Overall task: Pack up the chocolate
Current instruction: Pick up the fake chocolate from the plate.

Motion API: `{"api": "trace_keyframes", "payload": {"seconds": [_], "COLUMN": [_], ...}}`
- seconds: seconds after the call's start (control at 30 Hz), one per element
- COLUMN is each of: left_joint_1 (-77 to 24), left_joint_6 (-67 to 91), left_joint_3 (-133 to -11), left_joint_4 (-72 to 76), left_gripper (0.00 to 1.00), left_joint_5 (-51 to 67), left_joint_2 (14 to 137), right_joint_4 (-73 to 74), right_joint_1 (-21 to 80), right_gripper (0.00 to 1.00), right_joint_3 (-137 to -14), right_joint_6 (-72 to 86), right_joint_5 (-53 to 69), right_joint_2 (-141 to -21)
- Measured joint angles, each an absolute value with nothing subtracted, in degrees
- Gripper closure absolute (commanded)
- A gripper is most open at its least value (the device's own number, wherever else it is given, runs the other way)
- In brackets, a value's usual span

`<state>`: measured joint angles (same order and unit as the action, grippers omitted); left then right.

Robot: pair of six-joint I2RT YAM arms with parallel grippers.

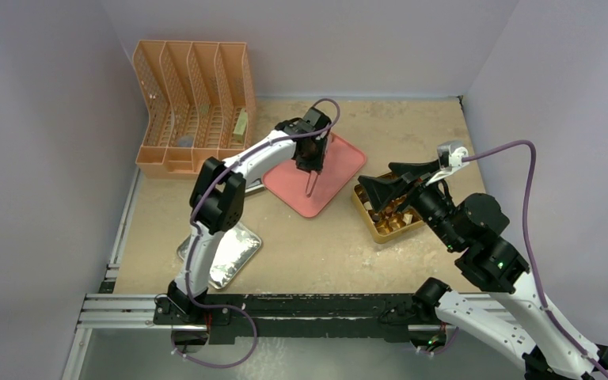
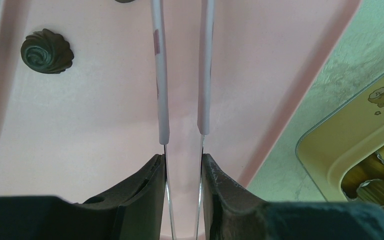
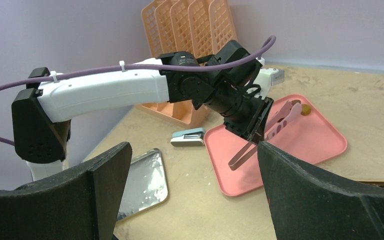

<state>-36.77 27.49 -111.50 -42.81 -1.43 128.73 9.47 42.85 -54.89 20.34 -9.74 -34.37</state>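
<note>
Pink-tipped tongs (image 2: pixel 161 75) are pinched by the left end effector (image 2: pixel 183 165) above the pink tray (image 2: pixel 105 125) at mid-tabletop. One swirled dark chocolate (image 2: pixel 46 51) is seen by the tray's rim. The right end effector (image 3: pixel 194 150) is spread wide.

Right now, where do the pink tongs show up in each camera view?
Top external: tongs near centre, hanging over the pink tray.
Left wrist: two arms running up mid-frame, tray beneath.
Right wrist: centre-right, slanted above the tray.
Shared landmark: the pink tray.

Top edge crops what seems a chocolate (image 2: pixel 125 1).
</note>
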Motion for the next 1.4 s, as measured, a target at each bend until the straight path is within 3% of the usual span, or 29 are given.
{"api": "trace_keyframes", "payload": {"seconds": [0.23, 0.63, 1.4], "left_joint_1": [-36.77, -37.3, -42.59], "left_joint_6": [27.44, 27.31, 24.32], "left_joint_3": [-107.83, -83.37, -80.62], "left_joint_4": [-40.03, -26.06, -18.46], "left_gripper": [0.7, 0.72, 0.57], "left_joint_5": [-1.41, -4.36, -17.69], "left_joint_2": [126.28, 108.36, 116.62], "right_joint_4": [9.17, 9.19, 9.19], "right_joint_1": [42.83, 42.85, 42.85], "right_gripper": [0.01, 0.01, 0.01], "right_joint_3": [-53.84, -51.31, -51.05], "right_joint_6": [20.67, 25.96, 27.16], "right_joint_5": [-9.69, -9.93, -11.11], "right_joint_2": [-34.63, -39.42, -37.74]}}
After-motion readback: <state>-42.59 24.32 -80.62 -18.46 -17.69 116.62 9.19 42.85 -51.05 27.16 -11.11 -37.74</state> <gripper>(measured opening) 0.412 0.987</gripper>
